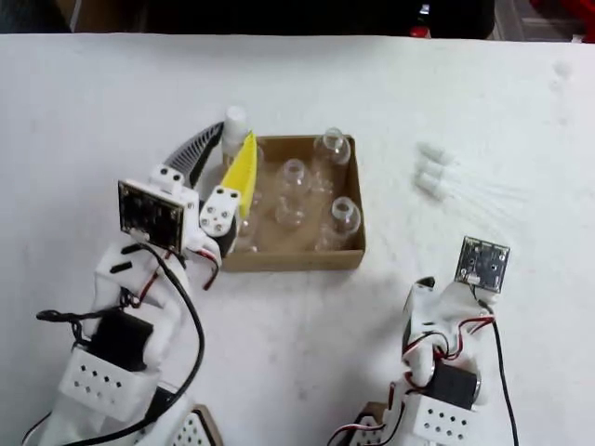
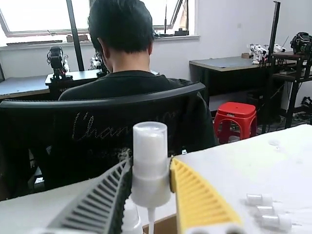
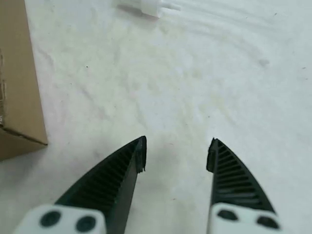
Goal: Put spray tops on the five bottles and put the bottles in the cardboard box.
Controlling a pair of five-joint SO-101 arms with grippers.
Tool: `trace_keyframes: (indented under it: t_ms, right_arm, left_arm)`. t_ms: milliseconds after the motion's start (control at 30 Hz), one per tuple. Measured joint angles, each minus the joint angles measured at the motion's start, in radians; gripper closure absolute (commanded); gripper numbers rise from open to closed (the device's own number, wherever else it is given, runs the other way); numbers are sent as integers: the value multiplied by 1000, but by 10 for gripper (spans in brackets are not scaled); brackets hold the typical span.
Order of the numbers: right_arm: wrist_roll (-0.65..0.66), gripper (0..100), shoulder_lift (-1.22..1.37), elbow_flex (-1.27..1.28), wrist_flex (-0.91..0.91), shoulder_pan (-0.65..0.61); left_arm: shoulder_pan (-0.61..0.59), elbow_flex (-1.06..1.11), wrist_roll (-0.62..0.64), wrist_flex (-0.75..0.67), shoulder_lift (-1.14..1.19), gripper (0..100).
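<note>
My left gripper (image 1: 236,133) (image 2: 150,168) is shut on a white spray top (image 1: 235,118) (image 2: 150,141), held upright over the far left corner of the cardboard box (image 1: 296,259). Several clear bottles (image 1: 333,149) without tops stand in the box. Three loose spray tops (image 1: 435,171) (image 2: 265,210) lie on the table to the right of the box. My right gripper (image 3: 176,153) is open just above bare table, with a box corner (image 3: 19,97) to one side and one spray top (image 3: 146,7) farther off. The right arm (image 1: 446,311) sits at the front right.
The white table (image 1: 418,84) stretches bare behind the box. A person in a black chair (image 2: 122,122) sits with their back to the table's far edge. A red stool (image 2: 236,117) stands beyond.
</note>
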Motion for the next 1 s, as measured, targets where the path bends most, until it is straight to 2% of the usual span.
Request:
trace_keyframes:
  t_ms: [333, 633, 833, 1000]
  right_arm:
    - [0, 814, 0, 0, 0, 0]
    - [0, 814, 0, 0, 0, 0]
    - [0, 814, 0, 0, 0, 0]
    - [0, 814, 0, 0, 0, 0]
  left_arm:
    - [2, 230, 0, -192, -2, 978]
    - [2, 318, 0, -210, -2, 972]
    - [-6, 319, 0, -210, -2, 786]
    - [-60, 345, 0, -210, -2, 814]
